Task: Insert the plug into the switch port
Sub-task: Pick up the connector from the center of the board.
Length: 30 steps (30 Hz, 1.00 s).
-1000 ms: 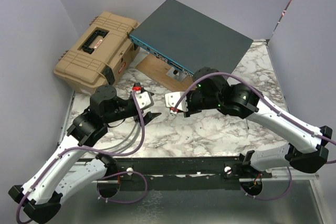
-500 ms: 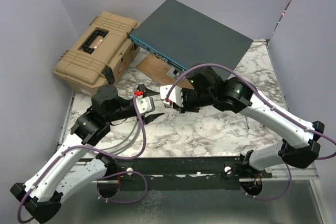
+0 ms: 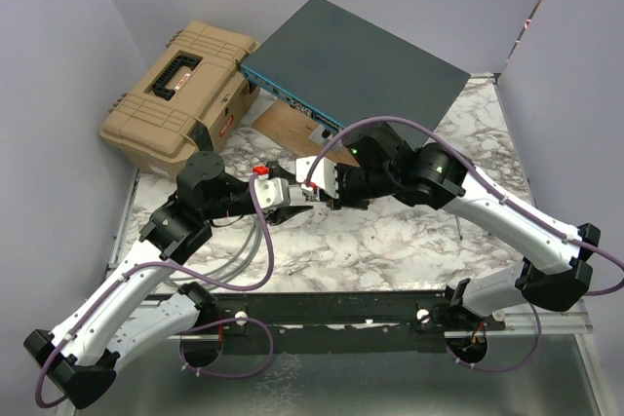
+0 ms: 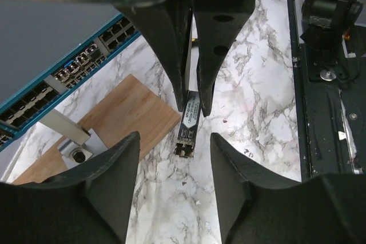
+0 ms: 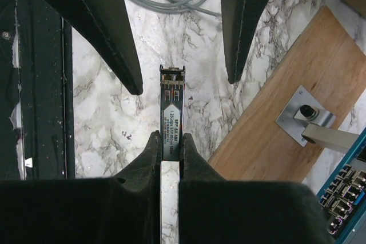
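The switch (image 3: 361, 60) is a flat dark grey-teal box at the back, and its blue socket face (image 4: 68, 78) points front-left. It also shows at the lower right edge of the right wrist view (image 5: 349, 198). The plug (image 5: 172, 107) is a small metal module with a white label. My right gripper (image 5: 170, 136) is shut on its rear end and holds it above the marble. My left gripper (image 4: 174, 136) is open, and its fingers (image 5: 134, 84) stand either side of the plug's free end (image 4: 186, 132) without touching it. The two grippers meet nose to nose at mid-table (image 3: 307, 192).
A tan toolbox (image 3: 180, 90) stands at the back left beside the switch. A wooden board (image 3: 292, 129) with a metal bracket (image 5: 303, 115) lies under the switch's front. Grey cables (image 3: 239, 255) lie on the marble near the left arm. A black rail (image 3: 341, 304) runs along the near edge.
My right gripper has carried the plug left, toward the left arm. My left gripper has moved right and now straddles the plug's free end.
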{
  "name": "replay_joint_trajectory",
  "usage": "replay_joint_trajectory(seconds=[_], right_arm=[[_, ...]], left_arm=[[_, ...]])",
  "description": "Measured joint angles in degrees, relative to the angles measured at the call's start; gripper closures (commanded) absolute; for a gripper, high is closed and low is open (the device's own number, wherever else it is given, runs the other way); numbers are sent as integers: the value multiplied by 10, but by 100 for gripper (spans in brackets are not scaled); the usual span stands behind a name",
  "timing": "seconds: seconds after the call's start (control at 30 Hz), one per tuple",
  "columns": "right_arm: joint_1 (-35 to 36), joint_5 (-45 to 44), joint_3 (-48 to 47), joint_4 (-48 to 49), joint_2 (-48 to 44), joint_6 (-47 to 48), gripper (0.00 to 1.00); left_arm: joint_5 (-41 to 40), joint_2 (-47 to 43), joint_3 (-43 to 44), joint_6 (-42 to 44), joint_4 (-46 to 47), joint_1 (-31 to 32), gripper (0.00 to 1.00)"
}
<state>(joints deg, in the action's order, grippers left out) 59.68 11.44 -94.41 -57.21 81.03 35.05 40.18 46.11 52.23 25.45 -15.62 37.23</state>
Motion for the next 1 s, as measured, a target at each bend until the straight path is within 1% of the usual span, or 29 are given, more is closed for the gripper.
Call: replay_joint_trajectory(seconds=[0.17,0.57,1.0], right_arm=[[0,1,0,0,6,-1,100],[0,0,0,0,8,-1,100],[0,0,0,0,8,0,100]], left_arm=[[13,4,-1,-5,8,0,58],[21,4,-17,-8,14,0,60],[21,4,-24,-8,14,0,77]])
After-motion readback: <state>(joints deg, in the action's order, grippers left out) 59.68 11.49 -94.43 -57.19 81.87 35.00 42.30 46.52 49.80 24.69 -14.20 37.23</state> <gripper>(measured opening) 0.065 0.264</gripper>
